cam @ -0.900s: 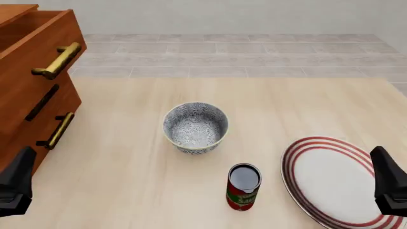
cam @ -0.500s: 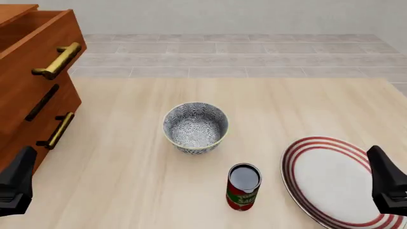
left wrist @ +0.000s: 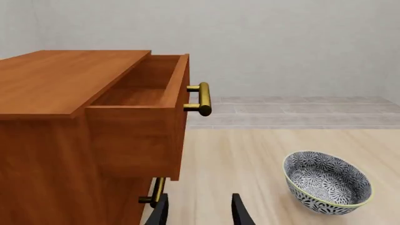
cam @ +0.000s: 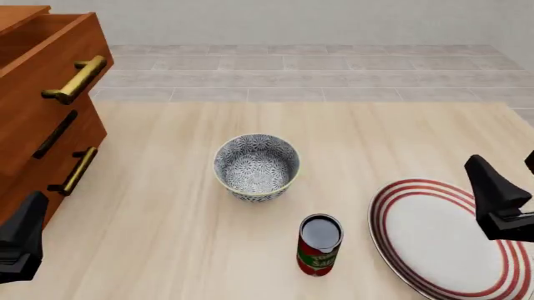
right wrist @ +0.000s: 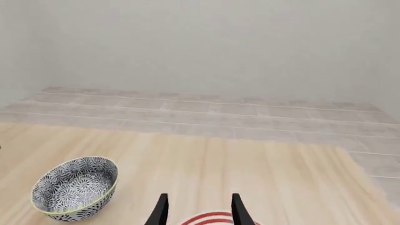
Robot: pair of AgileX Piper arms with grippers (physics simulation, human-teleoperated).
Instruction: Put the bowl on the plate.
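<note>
The bowl (cam: 256, 167), blue-grey floral with a yellowish rim, stands upright at the table's middle. It also shows in the left wrist view, bowl (left wrist: 327, 183), and in the right wrist view, bowl (right wrist: 75, 187). The plate (cam: 442, 240), white with red rings, lies flat at the front right; only a piece of its rim (right wrist: 212, 218) shows in the right wrist view. My right gripper (cam: 504, 174) hovers over the plate's right side, open and empty (right wrist: 198, 211). My left gripper (cam: 21, 236) is at the front left corner, open and empty (left wrist: 198, 213), far from the bowl.
A red can (cam: 321, 245) stands upright between bowl and plate, near the front edge. A wooden dresser (cam: 46, 106) fills the left side, its top drawer (left wrist: 147, 108) pulled out, with brass handles (cam: 77, 79) sticking out toward the table.
</note>
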